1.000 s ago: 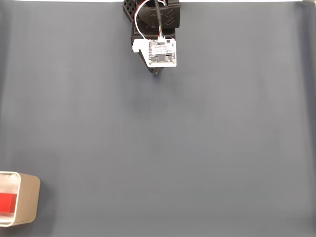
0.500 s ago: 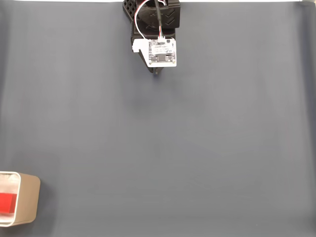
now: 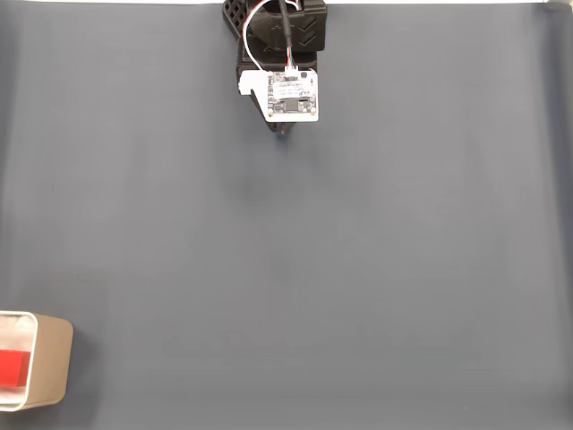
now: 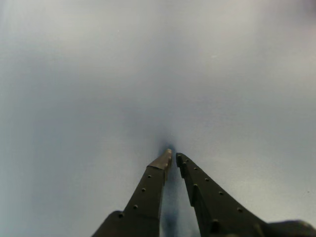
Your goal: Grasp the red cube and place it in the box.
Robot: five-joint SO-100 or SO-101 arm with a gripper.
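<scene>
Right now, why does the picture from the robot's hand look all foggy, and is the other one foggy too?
In the wrist view the grey mat is out of focus and washed pale toward the top, with a soft dark shadow just past the gripper, whose black fingers look sharper. In the fixed view things are crisp and evenly lit: the red cube sits clearly inside the box.

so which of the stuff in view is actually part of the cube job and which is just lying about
Part of the job:
- red cube, already inside the box at the lower left of the fixed view
- box
- end effector, fingers nearly together with nothing between them, far from the box

Just there:
- grey table cover
- white circuit board on the arm
</scene>
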